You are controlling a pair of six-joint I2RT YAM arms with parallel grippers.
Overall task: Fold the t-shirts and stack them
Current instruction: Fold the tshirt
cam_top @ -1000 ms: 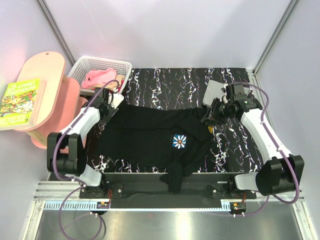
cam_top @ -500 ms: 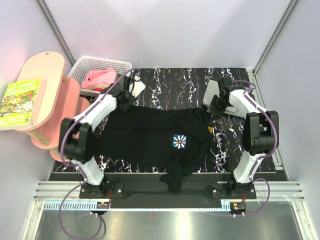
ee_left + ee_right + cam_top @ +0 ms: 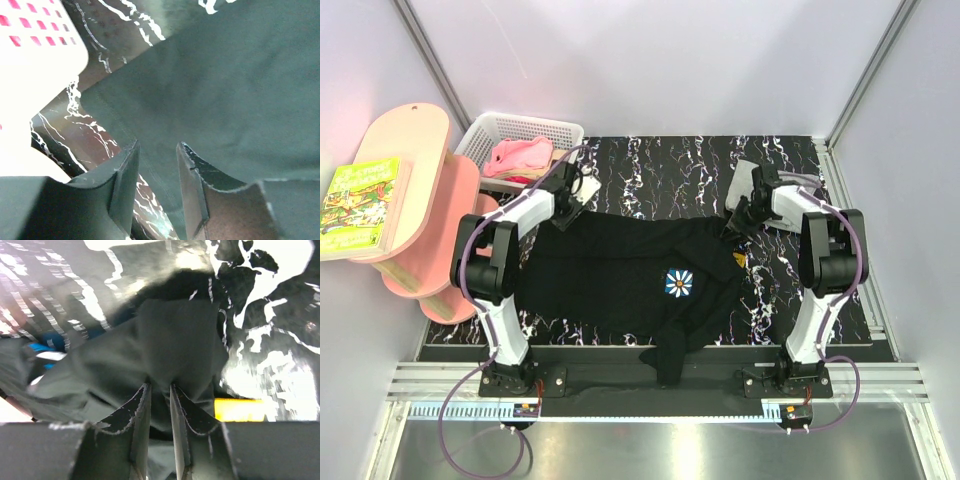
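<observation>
— Black marbled table [image 3: 660, 160]: what lies on it?
— Item one: black shirt [image 3: 620, 270], spread at centre, daisy up. Item two: grey shirt [image 3: 748, 182], folded, one o'clock.
— Grippers?
— Left gripper [image 3: 156, 150]: ten o'clock corner, jaws apart astride the hem. Right gripper [image 3: 159, 390]: two o'clock corner, pinching bunched cloth.
— Step?
— Probably seizing the far edge. Next, left clamps; both lift toward six o'clock.

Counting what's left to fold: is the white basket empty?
No, a pink t-shirt lies bunched inside the white basket in the top view.
</observation>
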